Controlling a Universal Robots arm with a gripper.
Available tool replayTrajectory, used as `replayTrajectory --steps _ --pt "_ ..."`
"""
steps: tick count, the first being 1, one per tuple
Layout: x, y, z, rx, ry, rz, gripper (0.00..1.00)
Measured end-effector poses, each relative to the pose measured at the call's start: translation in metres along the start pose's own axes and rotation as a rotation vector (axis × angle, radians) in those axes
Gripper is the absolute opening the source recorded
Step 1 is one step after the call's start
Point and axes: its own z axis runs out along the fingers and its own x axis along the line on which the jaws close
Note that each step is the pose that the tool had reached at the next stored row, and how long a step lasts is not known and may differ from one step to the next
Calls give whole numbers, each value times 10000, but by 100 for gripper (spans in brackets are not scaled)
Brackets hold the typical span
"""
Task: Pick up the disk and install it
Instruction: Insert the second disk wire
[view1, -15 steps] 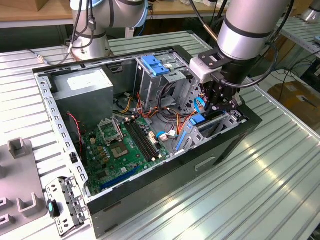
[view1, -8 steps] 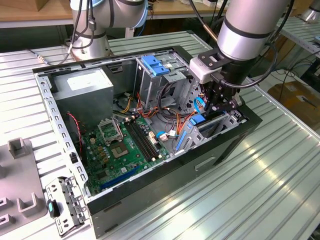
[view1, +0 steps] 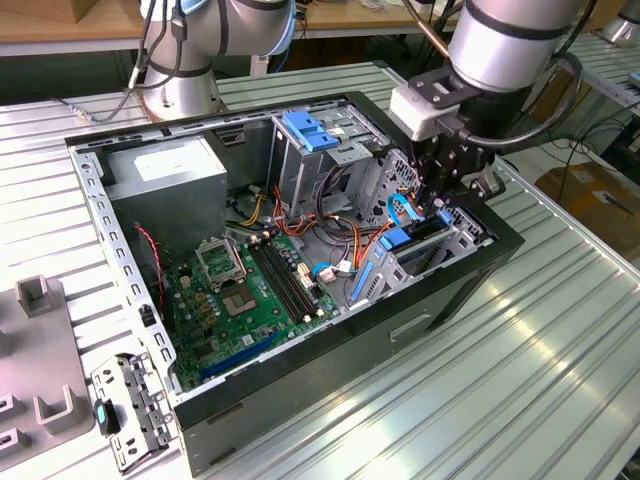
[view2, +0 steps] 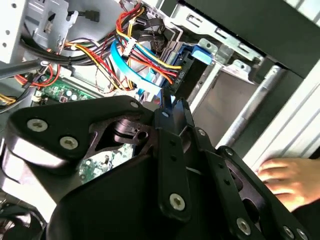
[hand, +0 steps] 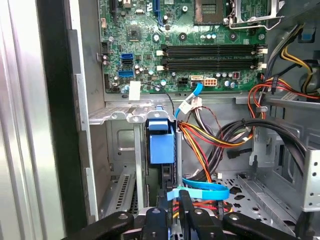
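Standing on edge in bay, disk (hand: 161, 145); hand (hand: 172, 210) pinching its end.

The arm (view1: 505, 40) comes in from the upper part of the exterior view's right, its thick silver wrist tilted downward. Below it the black gripper (view1: 437, 195) points almost straight down. In both wrist views the dark linkages converge on narrow jaws standing close together. A person's hand (view2: 290, 180) rests, fingers curled, in the second wrist view.
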Motion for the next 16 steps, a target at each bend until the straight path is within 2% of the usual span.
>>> replayTrajectory --steps 1,3,5,7,16 --pt "-1 -9 -53 2 -1 0 24" --pt "-2 -16 -95 2 0 0 24" --pt "-2 -16 -96 2 -3 1 22" --pt "-2 -17 -100 2 -2 0 11" --pt "-2 -20 -123 2 0 0 11"
